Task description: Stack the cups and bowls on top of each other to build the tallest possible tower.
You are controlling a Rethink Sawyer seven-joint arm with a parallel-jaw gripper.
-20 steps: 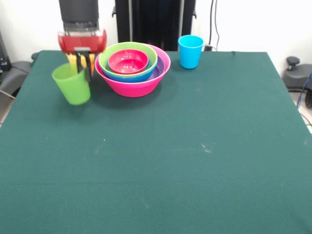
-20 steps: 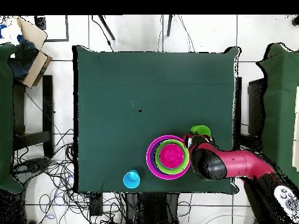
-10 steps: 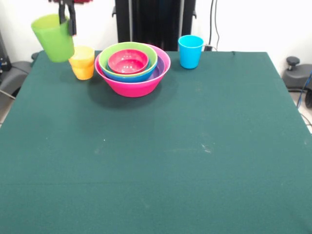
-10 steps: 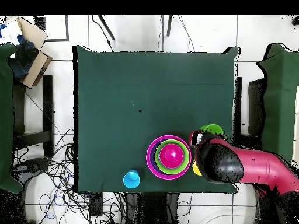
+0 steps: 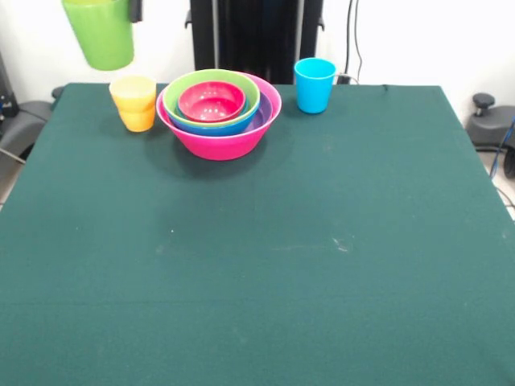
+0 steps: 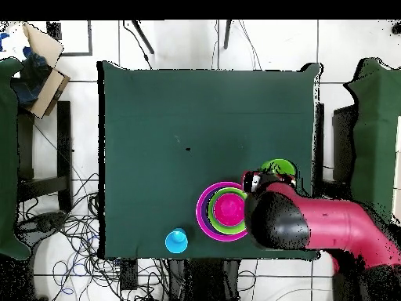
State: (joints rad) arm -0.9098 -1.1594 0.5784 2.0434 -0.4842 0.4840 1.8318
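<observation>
You had the tower (image 5: 219, 114) only partly built: the large glossy pink plastic bowl (image 5: 229, 141) sat near the desk's far edge in the front view, with a purple bowl (image 5: 264, 112), a blue bowl (image 5: 211, 126), a light green bowl (image 5: 211, 83) and a small red-pink bowl (image 5: 211, 100) nested inside it. Nested like that, the pile stood low, so I judged most of the height was yet to be won. Your gripper (image 5: 133, 8) showed only as a dark sliver at the top edge of the front view, beside the glossy green plastic cup (image 5: 100, 32), which hung in the air well above the desk (image 5: 322, 265); I judged the gripper clamped on that cup's rim, since nothing else carried it, though the fingers themselves were mostly out of sight. Below it, a yellow plastic cup (image 5: 134, 95) sat stacked in an orange cup (image 5: 138, 119), just beside the pink bowl and close to the far corner. The blue plastic cup (image 5: 314, 84) stood apart on the other side of the bowls, near the far edge. In the overhead view the red and black arm (image 6: 313, 223) covered the corner beside the bowls. You had broad open room across the middle and near half of the desk, but little margin behind the bowls and cups.
</observation>
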